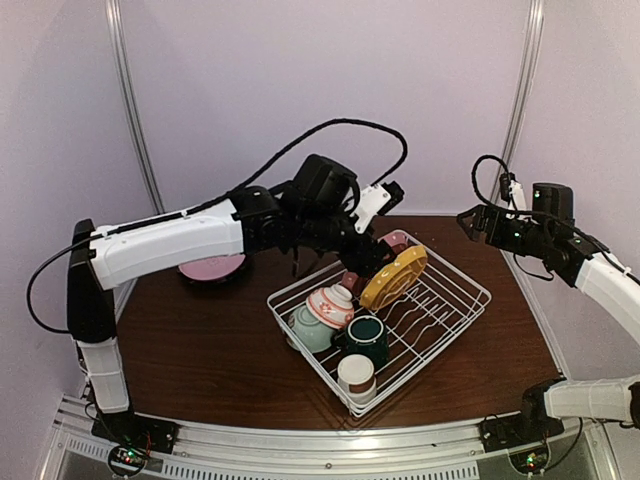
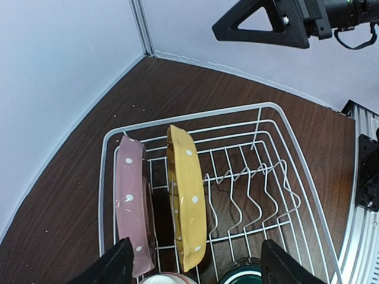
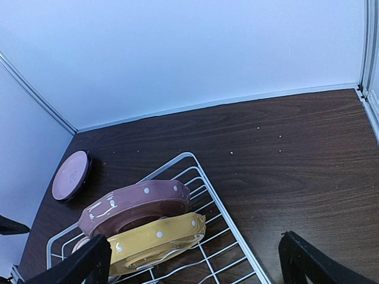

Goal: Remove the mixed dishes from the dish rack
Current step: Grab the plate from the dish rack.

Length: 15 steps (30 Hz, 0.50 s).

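The white wire dish rack (image 1: 455,300) sits right of centre. A pink plate (image 2: 131,204) and a yellow plate (image 2: 186,195) stand on edge at its far end. Nearer are a red-and-white bowl (image 1: 330,305), a pale green bowl (image 1: 306,331), a dark green mug (image 1: 366,338) and a white-and-brown cup (image 1: 356,376). No black utensil shows. My left gripper (image 2: 195,272) is open and empty, hovering over the two plates without touching them. My right gripper (image 3: 195,266) is open and empty, held high beyond the rack's far right corner (image 3: 192,157).
Another pink plate (image 1: 212,267) lies flat on a dark base at the back left of the brown table; it also shows in the right wrist view (image 3: 70,174). Walls close the table's back and sides. The right gripper's black finger (image 2: 260,23) shows in the left wrist view.
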Available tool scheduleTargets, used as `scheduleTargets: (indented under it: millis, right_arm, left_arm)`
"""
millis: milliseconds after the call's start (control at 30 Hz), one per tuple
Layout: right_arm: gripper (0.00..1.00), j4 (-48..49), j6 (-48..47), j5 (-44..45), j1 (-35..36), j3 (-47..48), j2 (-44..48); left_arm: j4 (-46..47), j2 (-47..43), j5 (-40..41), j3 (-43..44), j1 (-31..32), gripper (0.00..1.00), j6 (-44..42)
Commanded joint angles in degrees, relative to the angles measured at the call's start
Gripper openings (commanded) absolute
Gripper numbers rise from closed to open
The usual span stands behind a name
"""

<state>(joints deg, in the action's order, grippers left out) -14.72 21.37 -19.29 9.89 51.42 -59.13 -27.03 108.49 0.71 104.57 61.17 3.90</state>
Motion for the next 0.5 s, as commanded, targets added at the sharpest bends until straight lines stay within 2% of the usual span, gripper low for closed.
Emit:
scheduleTargets:
  millis: [0, 300, 467]
  right_arm:
    - [1.0, 0.0, -0.1, 1.3, 0.3, -0.9, 1.0]
    - [1.0, 0.3, -0.2, 1.3, 0.3, -1.4, 1.0]
    - [1.0, 0.5, -0.3, 1.4, 0.4, -1.3, 0.9]
  left_arm:
    - [-0.7, 6.1, 3.4, 4.1, 1.9, 0.75, -0.6]
    - [-2.5, 15.3, 6.1, 10.0, 2.2, 0.68, -0.1]
    - [-3.4, 19.3, 6.6, 12.8, 2.2, 0.59, -0.1]
